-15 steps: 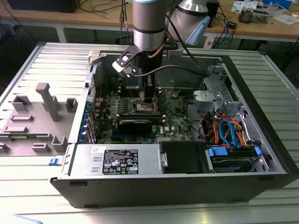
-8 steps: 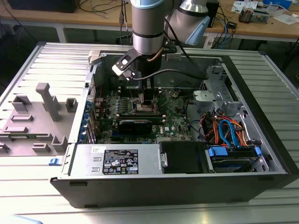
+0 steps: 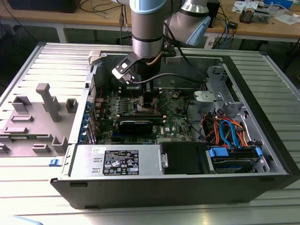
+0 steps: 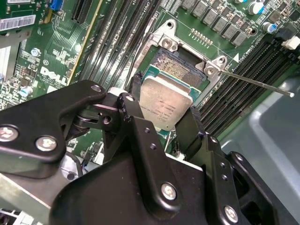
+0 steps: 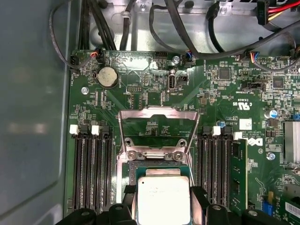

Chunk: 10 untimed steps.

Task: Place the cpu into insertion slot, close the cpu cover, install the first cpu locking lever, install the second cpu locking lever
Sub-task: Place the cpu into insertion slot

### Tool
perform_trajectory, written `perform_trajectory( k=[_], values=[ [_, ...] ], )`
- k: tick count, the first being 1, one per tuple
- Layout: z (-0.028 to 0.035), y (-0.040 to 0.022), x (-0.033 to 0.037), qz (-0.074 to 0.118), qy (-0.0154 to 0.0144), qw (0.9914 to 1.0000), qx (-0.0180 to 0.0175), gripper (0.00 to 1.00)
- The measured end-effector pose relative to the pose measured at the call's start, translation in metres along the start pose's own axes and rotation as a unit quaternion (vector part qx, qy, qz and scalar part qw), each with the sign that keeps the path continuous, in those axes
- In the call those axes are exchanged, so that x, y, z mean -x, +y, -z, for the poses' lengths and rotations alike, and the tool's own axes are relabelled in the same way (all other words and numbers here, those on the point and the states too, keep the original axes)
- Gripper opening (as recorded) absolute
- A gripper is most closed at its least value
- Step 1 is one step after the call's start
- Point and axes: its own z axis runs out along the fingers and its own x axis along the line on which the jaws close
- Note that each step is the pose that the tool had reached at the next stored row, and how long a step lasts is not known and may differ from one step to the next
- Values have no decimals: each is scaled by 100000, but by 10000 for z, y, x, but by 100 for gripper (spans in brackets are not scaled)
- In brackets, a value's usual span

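First wrist view: the tool (image 5: 163, 202) is narrowed onto the cpu (image 5: 161, 194), gripping it by two opposite edges with the silvery top facing up. The cpu cover (image 5: 157, 111) stands raised on its hinge, so the way down looks clear. In the second wrist view the cpu (image 4: 166, 103) hangs over the near part of the insertion slot (image 4: 180, 65), whose dark pin field shows past the chip's far edge. I cannot tell whether they touch. A thin locking lever (image 4: 255, 83) juts out to one side, clear of the slot. Judgement: step in hand is seating the chip. To do it well, centre it over the silvery rim, square its edges to the frame, keep it level and go straight down. Any sideways slide risks the pins. The grip should loosen only once the chip lies flat inside.
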Motion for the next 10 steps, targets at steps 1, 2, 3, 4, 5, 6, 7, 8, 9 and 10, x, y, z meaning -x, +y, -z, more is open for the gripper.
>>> perform_trajectory(
  k=[1, 2, 3, 4, 5, 6, 7, 8, 9, 10],
  values=[
    [-9, -3, -1, -2, 1, 100000, -2, 55],
    [-24, -7, -2, 5, -2, 100000, -2, 55],
    [-44, -11, -3, 5, -1, 100000, -1, 55],
    [-60, -14, -4, 9, 0, 100000, 1, 55],
    [-72, -15, -5, 17, 5, 100000, 4, 55],
    [-95, -17, -8, 7, 5, 100000, 3, 55],
    [-114, -19, -13, -20, -1, 100000, 0, 55],
    [-141, -19, -30, -163, -5, 100000, -5, 55],
    [-172, -24, -37, -1007, -46, 99995, -40, 55],
    [-187, -36, -37, -1082, -52, 99994, -45, 55]
  ],
)
